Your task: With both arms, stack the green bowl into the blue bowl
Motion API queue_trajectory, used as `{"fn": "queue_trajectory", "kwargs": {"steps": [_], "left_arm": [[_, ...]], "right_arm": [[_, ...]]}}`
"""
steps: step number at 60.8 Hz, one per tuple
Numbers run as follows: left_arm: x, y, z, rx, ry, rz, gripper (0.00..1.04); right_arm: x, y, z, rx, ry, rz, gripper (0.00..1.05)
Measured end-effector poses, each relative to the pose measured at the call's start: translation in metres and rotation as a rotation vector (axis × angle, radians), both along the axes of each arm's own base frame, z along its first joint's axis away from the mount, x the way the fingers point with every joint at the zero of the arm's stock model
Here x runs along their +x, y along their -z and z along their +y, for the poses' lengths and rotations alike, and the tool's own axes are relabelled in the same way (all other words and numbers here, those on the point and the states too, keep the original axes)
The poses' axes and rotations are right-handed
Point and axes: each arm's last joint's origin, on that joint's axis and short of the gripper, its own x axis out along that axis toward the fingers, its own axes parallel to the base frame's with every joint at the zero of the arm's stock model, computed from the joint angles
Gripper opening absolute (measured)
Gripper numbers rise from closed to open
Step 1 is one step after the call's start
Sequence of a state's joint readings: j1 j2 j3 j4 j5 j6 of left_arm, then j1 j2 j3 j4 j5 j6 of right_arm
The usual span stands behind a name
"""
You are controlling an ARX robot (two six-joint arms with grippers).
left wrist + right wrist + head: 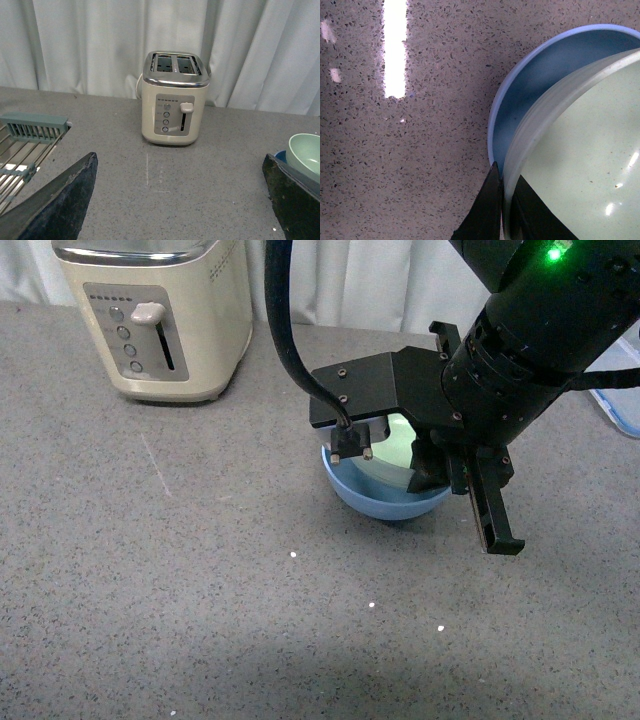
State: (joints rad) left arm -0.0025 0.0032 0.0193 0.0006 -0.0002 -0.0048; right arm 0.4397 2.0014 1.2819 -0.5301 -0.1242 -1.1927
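Bowls first: green bowl (400,440) sits inside blue bowl (385,495) on the grey speckled bench (200,590), right of centre, approx mid-depth. It's not centred. The right wrist view shows a crescent of blue inner wall beside the green rim.

Now the right pincer (506,175): narrow, one finger inside the green rim, one outside, pinching that rim. Above it the right arm (540,330) hangs over the pair, w/ a black cable (285,330) looping down to its bracket.

Over to the left pincer (179,157): wide, fingers well apart, only bench seen btwn them. It doesn't show in the front view.

Cream toaster (160,320) stands far left, well apart from the bowls, lever up, white curtain (350,280) behind. The left wrist view also catches a wire rack (25,150) w/ a teal edge.
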Motion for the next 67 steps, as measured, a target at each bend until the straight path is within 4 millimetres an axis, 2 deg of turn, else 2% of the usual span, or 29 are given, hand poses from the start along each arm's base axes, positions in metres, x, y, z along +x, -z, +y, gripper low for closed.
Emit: {"fn": "queue_trajectory", "kwargs": {"steps": [12, 21, 28, 39, 44, 48, 54, 67], "left_arm": [[0.000, 0.000, 0.000, 0.000, 0.000, 0.000, 0.98], [0.000, 0.000, 0.000, 0.000, 0.000, 0.000, 0.98], [0.000, 0.000, 0.000, 0.000, 0.000, 0.000, 0.98], [0.000, 0.000, 0.000, 0.000, 0.000, 0.000, 0.98], [0.000, 0.000, 0.000, 0.000, 0.000, 0.000, 0.98], [0.000, 0.000, 0.000, 0.000, 0.000, 0.000, 0.98], [0.000, 0.000, 0.000, 0.000, 0.000, 0.000, 0.98], [0.000, 0.000, 0.000, 0.000, 0.000, 0.000, 0.98]], "right_arm": [[0.002, 0.003, 0.002, 0.004, 0.011, 0.010, 0.02], [0.003, 0.003, 0.003, 0.039, 0.039, 0.028, 0.31], [0.004, -0.006, 0.003, 0.105, 0.074, 0.021, 0.48], [0.000, -0.042, -0.009, 0.303, 0.193, -0.036, 0.75], [-0.007, -0.062, -0.022, 0.396, 0.289, -0.108, 0.89], [-0.014, -0.070, -0.035, 0.452, 0.406, -0.160, 0.98], [-0.027, -0.069, -0.058, 0.501, 0.597, -0.203, 0.95], [-0.065, -0.048, -0.107, 0.587, 1.034, -0.298, 0.96]]}}
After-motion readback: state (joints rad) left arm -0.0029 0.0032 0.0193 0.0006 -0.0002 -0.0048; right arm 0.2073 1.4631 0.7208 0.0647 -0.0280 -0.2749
